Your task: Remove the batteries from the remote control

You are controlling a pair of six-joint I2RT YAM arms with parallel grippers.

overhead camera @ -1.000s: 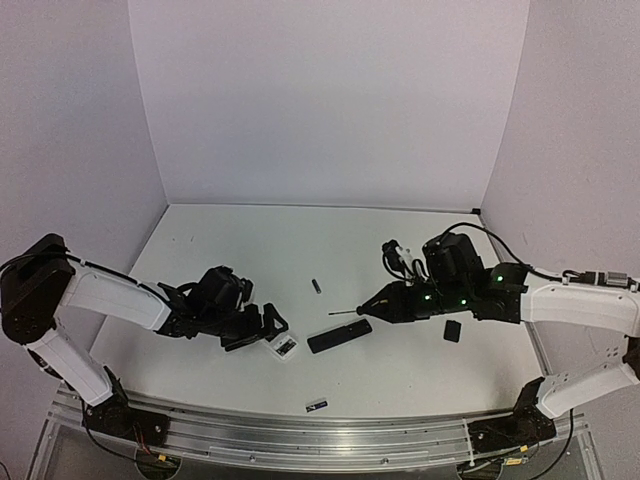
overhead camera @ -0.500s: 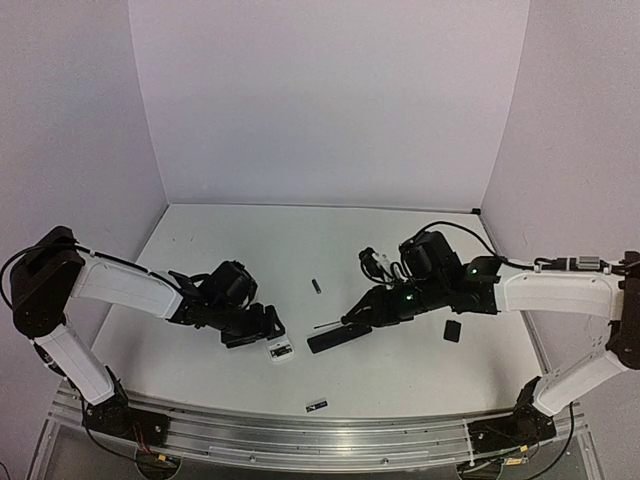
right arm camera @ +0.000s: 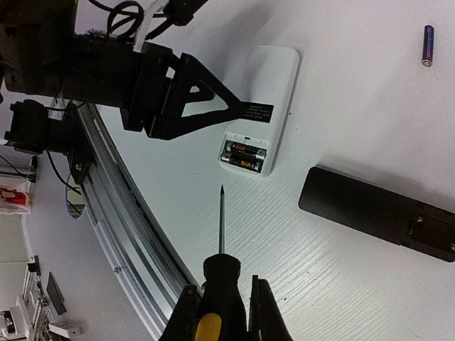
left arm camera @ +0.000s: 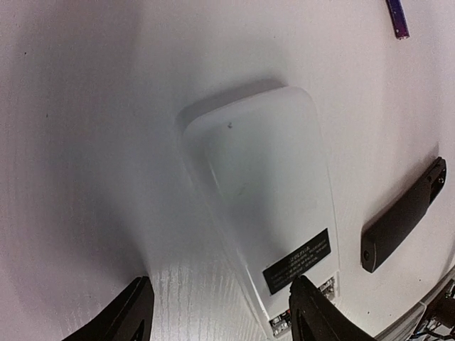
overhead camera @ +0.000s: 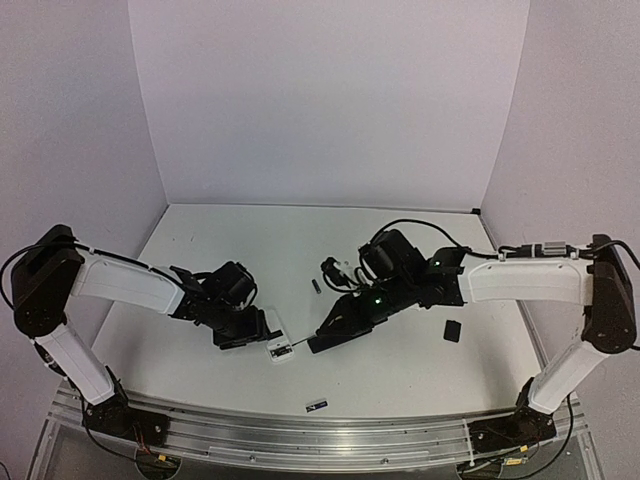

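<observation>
At the left of the desk (overhead camera: 300, 235) the left gripper (left arm camera: 220, 298) reaches low over a white remote (left arm camera: 263, 199) that lies face down, near and left of centre. Its jaws are spread, one finger beside the remote's end and the other over it. The left finger (left arm camera: 136, 305) stands clear of the casing with bare desk between them, while the right finger overlaps the casing's edge; whether it touches cannot be told. That end of the white remote is uncovered, and two batteries (right arm camera: 244, 153) sit side by side in the open compartment, dark with orange markings. A small white piece with a dark label lies by the near edge of the desk, and a loose cell (overhead camera: 316, 285), purple in the wrist views, lies farther back near the middle. Right of the white remote, a thin screwdriver (right arm camera: 221, 234) points its tip at the open compartment, close to it but not touching. A black remote (right arm camera: 377, 213) lies just right of the white one, with an open recess at its right end. The right gripper (right arm camera: 222, 305) has its jaws pinched on the screwdriver's yellow-and-black handle. A small flat black cover (overhead camera: 452, 330) lies well to the right.
</observation>
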